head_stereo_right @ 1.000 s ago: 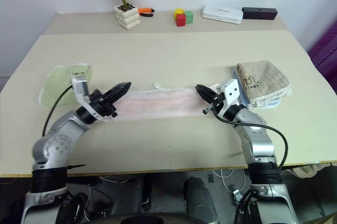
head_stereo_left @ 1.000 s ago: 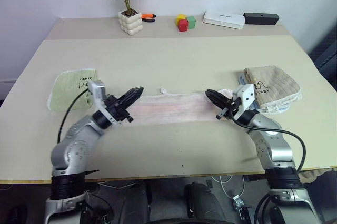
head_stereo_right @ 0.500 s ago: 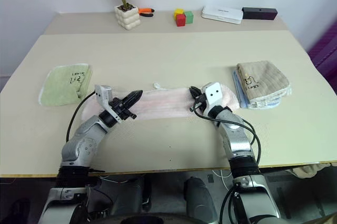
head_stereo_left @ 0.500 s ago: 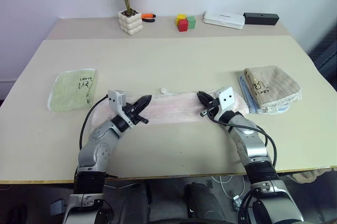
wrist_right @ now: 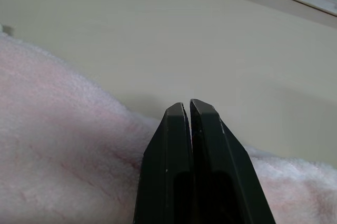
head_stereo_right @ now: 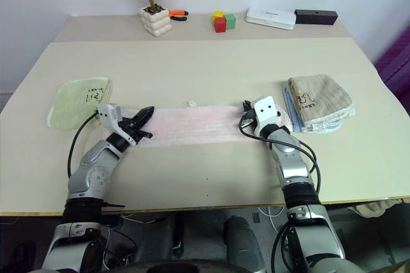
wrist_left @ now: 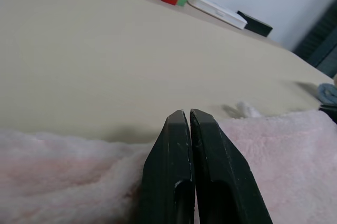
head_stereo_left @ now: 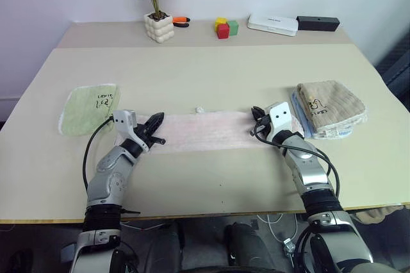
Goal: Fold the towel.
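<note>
— Hands first: your left hand (head_stereo_left: 155,120) and right hand (head_stereo_left: 255,115) both sit pressed together, pinching nothing. Why park them there?

— Each rests at one end of the pink towel (head_stereo_left: 204,131), a strip flat on the surface (head_stereo_left: 211,68) between green towel (head_stereo_left: 88,107) and tan towel (head_stereo_left: 330,107), likely smoothing it.

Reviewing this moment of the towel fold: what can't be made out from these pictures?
- Whether either shut gripper presses on the towel: in the wrist views the left gripper and right gripper hide the contact.
- The marks on the green towel and beige towel: too small.
</note>
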Robot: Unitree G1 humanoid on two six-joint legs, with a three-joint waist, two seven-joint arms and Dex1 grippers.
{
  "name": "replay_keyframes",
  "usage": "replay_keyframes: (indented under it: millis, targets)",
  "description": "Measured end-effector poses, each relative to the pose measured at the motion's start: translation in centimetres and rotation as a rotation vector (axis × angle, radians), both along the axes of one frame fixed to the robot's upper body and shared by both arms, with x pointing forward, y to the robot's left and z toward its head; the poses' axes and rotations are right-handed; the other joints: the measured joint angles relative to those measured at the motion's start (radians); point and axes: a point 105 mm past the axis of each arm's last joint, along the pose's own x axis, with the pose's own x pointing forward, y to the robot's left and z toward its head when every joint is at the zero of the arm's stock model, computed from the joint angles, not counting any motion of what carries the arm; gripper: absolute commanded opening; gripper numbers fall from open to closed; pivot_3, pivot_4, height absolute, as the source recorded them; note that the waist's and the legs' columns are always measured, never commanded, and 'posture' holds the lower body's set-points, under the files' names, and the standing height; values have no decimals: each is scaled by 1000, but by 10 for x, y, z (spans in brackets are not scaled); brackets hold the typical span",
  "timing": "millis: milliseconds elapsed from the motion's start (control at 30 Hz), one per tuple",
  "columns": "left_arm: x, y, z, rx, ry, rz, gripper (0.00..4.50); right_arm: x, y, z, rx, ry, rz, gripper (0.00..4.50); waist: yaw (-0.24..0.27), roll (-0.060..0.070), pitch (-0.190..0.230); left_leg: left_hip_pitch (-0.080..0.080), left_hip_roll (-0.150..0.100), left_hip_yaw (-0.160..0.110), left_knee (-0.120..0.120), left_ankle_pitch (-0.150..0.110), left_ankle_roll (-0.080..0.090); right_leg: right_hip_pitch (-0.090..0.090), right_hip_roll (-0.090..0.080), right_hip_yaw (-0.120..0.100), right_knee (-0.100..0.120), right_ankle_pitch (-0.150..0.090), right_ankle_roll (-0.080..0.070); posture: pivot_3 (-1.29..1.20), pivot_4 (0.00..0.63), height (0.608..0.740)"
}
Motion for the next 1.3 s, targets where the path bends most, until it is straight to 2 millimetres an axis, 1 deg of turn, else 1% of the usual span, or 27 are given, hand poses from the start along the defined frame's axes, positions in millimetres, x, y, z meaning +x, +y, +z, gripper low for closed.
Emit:
replay_keyframes:
  millis: [133, 267, 333, 367, 833, 900, 967, 1000, 1067, 1100, 1200, 1233, 1267, 1300]
  targets:
    - [-1, 14, -1, 20, -3, 40, 98, 1, -13, 2, -12, -5, -46, 129, 1, 0, 0, 0, 0, 0, 0, 0, 0, 0, 0, 0, 0, 0, 0, 0, 150, 735]
    - [-2, 25, -2, 24, -8, 78, 98, 3, -41, 2, 0, -2, -154, 129, 0, 0, 0, 0, 0, 0, 0, 0, 0, 0, 0, 0, 0, 0, 0, 0, 150, 735]
    - [-1, 27, -2, 31, -12, 89, 98, 5, -51, 1, -2, 1, -193, 129, -1, 0, 0, 0, 0, 0, 0, 0, 0, 0, 0, 0, 0, 0, 0, 0, 150, 735]
    - [-1, 28, -1, 36, -17, 92, 98, 5, -53, 2, -2, 0, -202, 129, -1, 0, 0, 0, 0, 0, 0, 0, 0, 0, 0, 0, 0, 0, 0, 0, 150, 735]
    - [-8, 40, -2, 84, -16, 88, 98, 5, -52, 2, 9, 7, -199, 129, -2, 0, 0, 0, 0, 0, -1, 0, 0, 0, 0, 0, 0, 0, 0, 0, 150, 735]
    - [-9, 39, 0, 94, -19, 61, 98, 5, -49, 7, 60, 15, -176, 129, -3, 0, 0, 0, 0, 0, -1, 0, 0, 0, 0, 0, 0, 0, 0, 0, 150, 735]
    - [-11, 36, 5, 98, -26, 15, 98, 4, -46, 17, 122, 9, -138, 129, -2, 0, 0, 0, 0, 0, -1, 0, 0, -1, 0, 0, 0, 0, 0, 0, 150, 735]
    - [-12, 35, 9, 98, -29, -10, 36, 3, -41, 25, 158, 0, -100, 372, -3, 0, 0, 0, 0, 0, -1, 0, 0, -1, 0, 0, 0, 0, 0, 0, 150, 735]
    - [-14, 31, 18, 73, -38, -75, 571, -1, -30, 42, 237, -25, -14, 948, -2, 0, 0, 0, 0, 0, -1, 0, 0, 0, 0, 0, 0, 0, 0, 0, 150, 735]
    - [-17, 26, 24, 65, -47, -130, 831, -4, -24, 53, 300, -36, 39, 1406, -2, 0, 0, 0, 1, 0, -1, 0, 0, 0, 0, 0, 0, 0, 0, 0, 150, 735]
    - [-23, 20, 36, 146, -83, -219, 2303, -12, -17, 76, 420, -46, 136, 2854, -1, 0, 0, 0, 0, 0, -1, 0, 0, 0, 0, 0, -1, 0, 0, 0, 150, 735]
    - [-23, 19, 39, 175, -94, -235, 2854, -14, -17, 80, 449, -31, 153, 3390, 1, 0, 0, 0, 0, 0, -1, 0, 0, 0, 0, 0, -1, 0, 0, 0, 150, 735]
    - [-24, 19, 42, 198, -103, -257, 3313, -17, -18, 82, 470, -10, 165, 3843, 2, 0, 0, 0, 0, 0, -1, 0, 0, 0, 0, 0, -1, 0, 0, 0, 150, 735]
    - [-24, 20, 45, 217, -114, -276, 3858, -21, -20, 82, 488, 11, 171, 4417, 2, 0, 0, 0, 0, 0, -1, 0, 0, 0, 0, 0, -1, 0, 0, 0, 150, 735]
